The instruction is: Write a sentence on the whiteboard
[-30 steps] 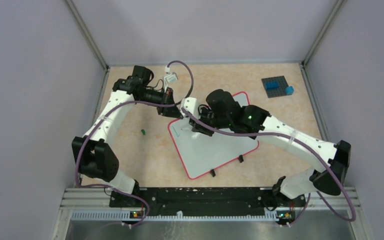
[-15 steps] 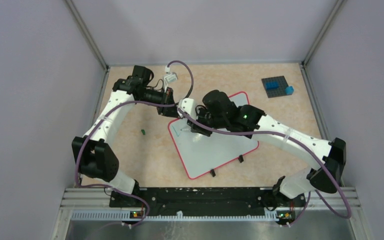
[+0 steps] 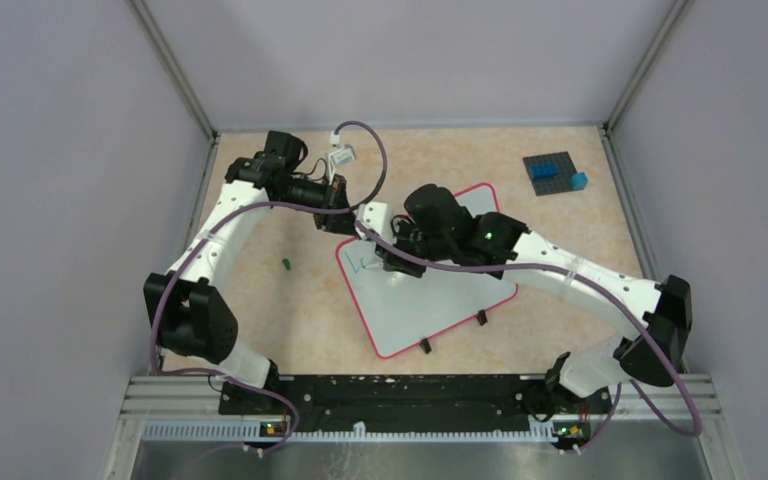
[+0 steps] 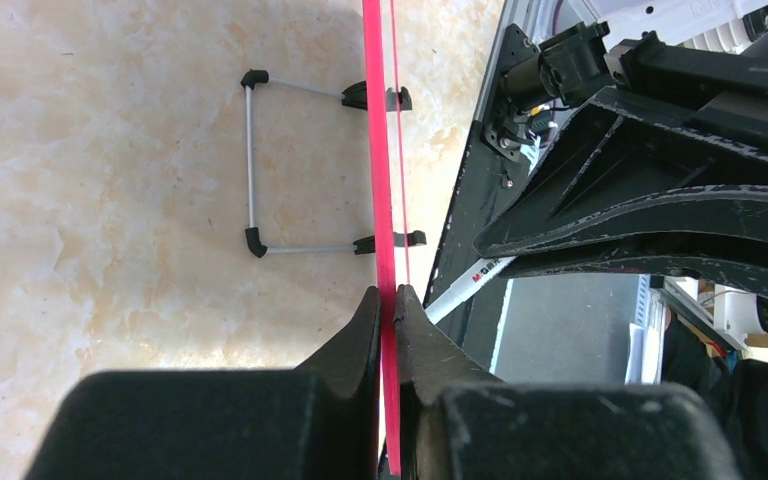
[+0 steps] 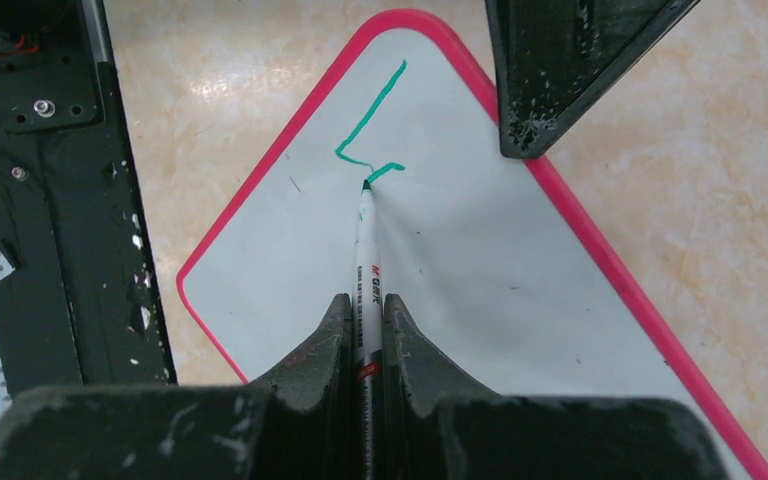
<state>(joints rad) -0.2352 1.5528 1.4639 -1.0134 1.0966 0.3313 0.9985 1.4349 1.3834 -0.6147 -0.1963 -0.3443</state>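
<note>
Only the right wrist view shows the marker (image 5: 364, 262) touching the whiteboard (image 5: 480, 270).

right gripper (image 5: 365, 308) + marker (image 5: 364, 245): shift slightly near-left | green line (image 5: 371, 108) on whiteboard (image 5: 460, 280): grows, gains second stroke

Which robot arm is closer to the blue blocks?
Right. The right arm lies across the whiteboard, near the blue blocks; the left arm is across the table, at the board's other corner.
</note>
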